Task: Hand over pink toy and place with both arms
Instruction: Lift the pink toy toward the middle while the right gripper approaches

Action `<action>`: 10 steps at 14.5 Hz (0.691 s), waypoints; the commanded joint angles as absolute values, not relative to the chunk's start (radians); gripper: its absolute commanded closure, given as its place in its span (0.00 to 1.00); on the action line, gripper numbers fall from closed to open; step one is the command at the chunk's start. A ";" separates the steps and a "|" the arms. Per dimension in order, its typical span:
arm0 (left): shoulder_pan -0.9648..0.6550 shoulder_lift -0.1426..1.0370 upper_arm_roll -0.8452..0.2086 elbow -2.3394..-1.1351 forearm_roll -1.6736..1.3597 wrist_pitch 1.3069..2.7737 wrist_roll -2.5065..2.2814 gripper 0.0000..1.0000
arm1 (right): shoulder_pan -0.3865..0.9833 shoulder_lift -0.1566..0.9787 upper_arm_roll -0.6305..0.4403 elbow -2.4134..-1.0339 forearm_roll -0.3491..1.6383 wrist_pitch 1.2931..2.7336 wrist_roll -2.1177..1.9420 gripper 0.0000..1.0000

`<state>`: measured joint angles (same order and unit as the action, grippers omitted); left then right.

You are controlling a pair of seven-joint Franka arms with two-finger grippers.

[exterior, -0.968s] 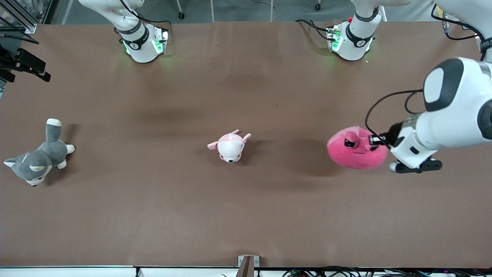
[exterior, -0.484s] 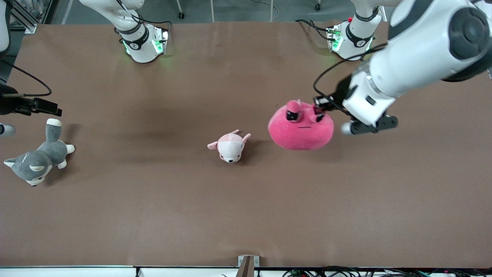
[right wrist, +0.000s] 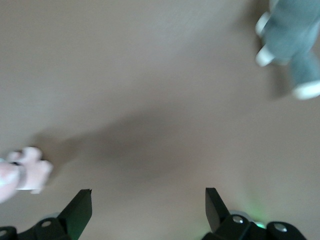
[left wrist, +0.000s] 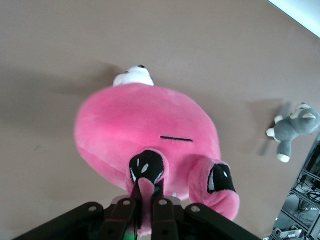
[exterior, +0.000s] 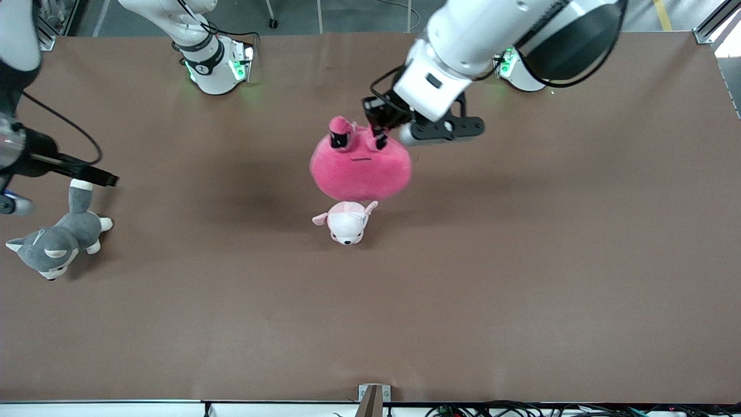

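Note:
The pink toy (exterior: 362,168) hangs in the air over the middle of the table, just above the small puppy plush (exterior: 346,220). My left gripper (exterior: 379,130) is shut on the toy's top by one bulging eye; in the left wrist view the fingers (left wrist: 131,200) pinch pink plush and the toy (left wrist: 145,125) fills the middle. My right gripper (exterior: 104,178) is open and empty, above the table at the right arm's end, over the husky plush's (exterior: 55,243) tail. Its wrist view shows spread fingertips (right wrist: 82,200) over bare table.
The grey-and-white husky lies at the right arm's end of the table and shows in both wrist views (right wrist: 290,45) (left wrist: 295,127). The pale puppy peeks out under the pink toy (left wrist: 132,77) and sits at the edge of the right wrist view (right wrist: 20,172).
My left arm has carried the pink toy from the left arm's end of the table to over the middle, above the puppy. My right arm has come in over the husky.

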<state>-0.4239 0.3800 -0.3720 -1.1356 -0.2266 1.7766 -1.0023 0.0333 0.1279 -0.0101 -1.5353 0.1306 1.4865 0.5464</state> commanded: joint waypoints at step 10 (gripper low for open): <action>-0.701 0.486 -0.204 -1.097 -0.230 1.899 -1.129 1.00 | 0.372 0.115 -0.012 -1.534 0.245 1.611 1.356 0.00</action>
